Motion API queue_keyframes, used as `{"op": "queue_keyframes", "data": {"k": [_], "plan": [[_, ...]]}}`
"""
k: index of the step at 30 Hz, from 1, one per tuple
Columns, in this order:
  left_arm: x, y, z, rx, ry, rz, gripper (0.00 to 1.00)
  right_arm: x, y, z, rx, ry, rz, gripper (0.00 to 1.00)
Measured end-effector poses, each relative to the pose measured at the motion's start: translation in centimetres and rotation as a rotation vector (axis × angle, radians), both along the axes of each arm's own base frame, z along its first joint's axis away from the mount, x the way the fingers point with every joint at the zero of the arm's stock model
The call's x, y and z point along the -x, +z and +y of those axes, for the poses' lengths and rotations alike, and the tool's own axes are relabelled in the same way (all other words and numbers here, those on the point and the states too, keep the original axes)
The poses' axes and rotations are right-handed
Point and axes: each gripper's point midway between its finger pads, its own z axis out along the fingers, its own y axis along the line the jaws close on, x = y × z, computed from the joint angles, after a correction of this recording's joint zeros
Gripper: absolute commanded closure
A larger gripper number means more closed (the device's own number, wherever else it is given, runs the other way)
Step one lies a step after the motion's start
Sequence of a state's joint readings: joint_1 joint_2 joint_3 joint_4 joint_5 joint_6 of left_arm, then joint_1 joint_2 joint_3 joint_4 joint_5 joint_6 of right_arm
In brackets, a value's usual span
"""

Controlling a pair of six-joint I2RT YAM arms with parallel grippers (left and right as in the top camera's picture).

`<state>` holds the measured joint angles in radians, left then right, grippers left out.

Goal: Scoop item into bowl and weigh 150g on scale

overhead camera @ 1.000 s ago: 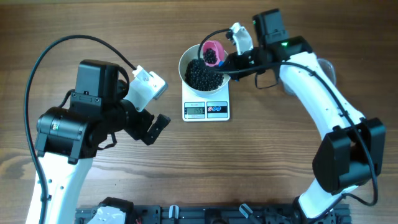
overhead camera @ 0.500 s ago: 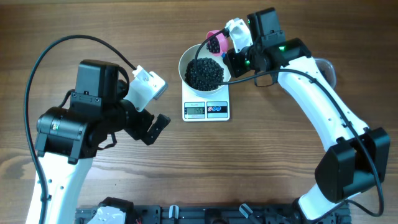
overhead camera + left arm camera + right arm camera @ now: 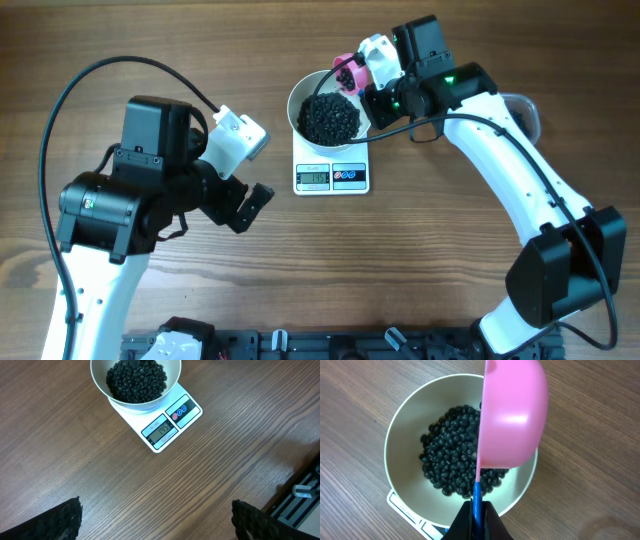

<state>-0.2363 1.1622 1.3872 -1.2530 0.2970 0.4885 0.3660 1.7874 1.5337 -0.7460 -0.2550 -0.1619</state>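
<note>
Mostly found the item (image 3: 455,455) heaped in the bowl (image 3: 402,445), scale (image 3: 165,425) beneath it, noted the pink scoop (image 3: 512,415) tipped on edge just above the bowl's rim, handle running straight back into the right gripper (image 3: 476,522) clamped on it, left gripper (image 3: 157,520) gaping, well apart.

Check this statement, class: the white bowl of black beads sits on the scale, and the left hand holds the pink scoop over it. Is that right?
Wrong hand. The right wrist view shows the right hand gripping the pink scoop over the white bowl; the left hand is open and empty. The bowl of black beads does sit on the scale.
</note>
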Motion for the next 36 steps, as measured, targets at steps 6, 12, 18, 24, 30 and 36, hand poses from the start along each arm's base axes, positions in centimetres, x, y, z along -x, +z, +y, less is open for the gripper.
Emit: {"op": "queue_keyframes", "data": {"k": [6,12,18,24,30,36], "plan": [[0.0,0.0,0.0,0.000,0.000,0.000,0.00,0.2,0.1,0.3,-0.012,0.010,0.005,0.96],[0.0,0.0,0.0,0.000,0.000,0.000,0.00,0.4,0.1,0.7,-0.029,0.024,0.011,0.96],[0.0,0.0,0.0,0.000,0.000,0.000,0.00,0.4,0.1,0.7,-0.029,0.024,0.011,0.96],[0.0,0.0,0.0,0.000,0.000,0.000,0.00,0.4,0.1,0.7,-0.029,0.024,0.011,0.95],[0.0,0.0,0.0,0.000,0.000,0.000,0.00,0.3,0.3,0.9,-0.056,-0.012,0.027,0.96],[0.0,0.0,0.0,0.000,0.000,0.000,0.00,0.4,0.7,1.6,-0.119,-0.035,0.057,0.96]]}}
